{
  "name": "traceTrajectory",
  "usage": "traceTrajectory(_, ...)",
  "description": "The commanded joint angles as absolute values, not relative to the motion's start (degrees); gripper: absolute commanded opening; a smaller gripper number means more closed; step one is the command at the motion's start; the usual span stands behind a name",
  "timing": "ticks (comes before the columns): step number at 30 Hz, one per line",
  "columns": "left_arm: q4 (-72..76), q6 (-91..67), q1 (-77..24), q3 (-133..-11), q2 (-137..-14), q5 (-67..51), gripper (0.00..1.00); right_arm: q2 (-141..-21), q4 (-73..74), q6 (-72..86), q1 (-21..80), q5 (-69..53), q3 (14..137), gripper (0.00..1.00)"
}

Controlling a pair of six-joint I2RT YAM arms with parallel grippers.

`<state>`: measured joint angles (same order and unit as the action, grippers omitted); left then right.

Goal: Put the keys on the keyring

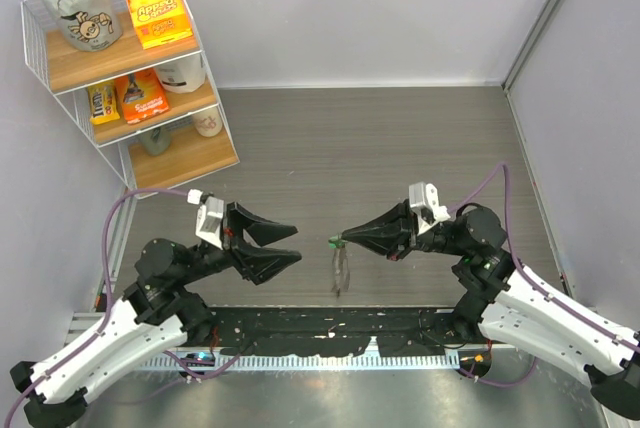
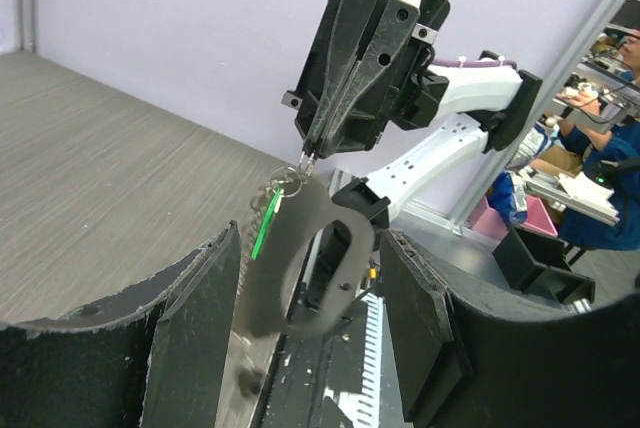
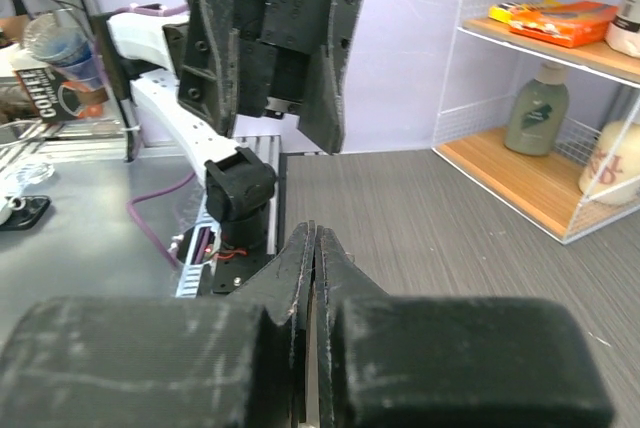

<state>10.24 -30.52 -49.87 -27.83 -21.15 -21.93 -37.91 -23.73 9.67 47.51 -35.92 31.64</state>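
Note:
My right gripper (image 1: 345, 239) is shut, held above the table and pointing left. In the left wrist view its tips (image 2: 308, 156) pinch the top of the keyring (image 2: 288, 181). From the keyring hang a key with a green head (image 2: 265, 228), a glittering chain (image 2: 243, 253) and a dark, blurred oval-holed piece (image 2: 300, 278). From above, the key's green head (image 1: 335, 241) shows at the tips, and the keyring (image 1: 342, 273) dangles below them. My left gripper (image 1: 298, 242) is open and faces the right one, a short gap away from the keyring. In the right wrist view the shut fingertips (image 3: 313, 233) hide what they hold.
A white wire shelf (image 1: 60, 88) with wooden boards stands at the back left, holding snack boxes (image 1: 158, 13), a bag and bottles. Grey walls close off the back and right. A black mounting strip (image 1: 330, 333) runs along the near table edge between the arm bases.

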Motion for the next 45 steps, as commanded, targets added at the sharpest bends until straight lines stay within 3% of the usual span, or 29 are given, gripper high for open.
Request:
traceTrajectory(1,18.97,-32.87,-49.92,-27.77,-22.67,-25.57,0.63,-36.56,-30.32,11.77,47.64,-41.48,34.8,0.06)
traceTrajectory(18,33.91,-41.39,-49.92,-28.47,-29.35,-36.73,0.64,-41.31,-57.01,22.75,47.99,-62.39,34.54,0.05)
traceTrajectory(25,39.19,-45.43,-50.01,-29.18,-32.6,-39.37,0.64,-42.89,-61.26,23.73,49.48,-67.32,35.77,0.05)
traceTrajectory(45,51.5,-52.56,-52.91,-32.34,-40.34,-41.84,0.6,-42.36,-54.32,13.63,56.95,-47.73,36.3,0.05)
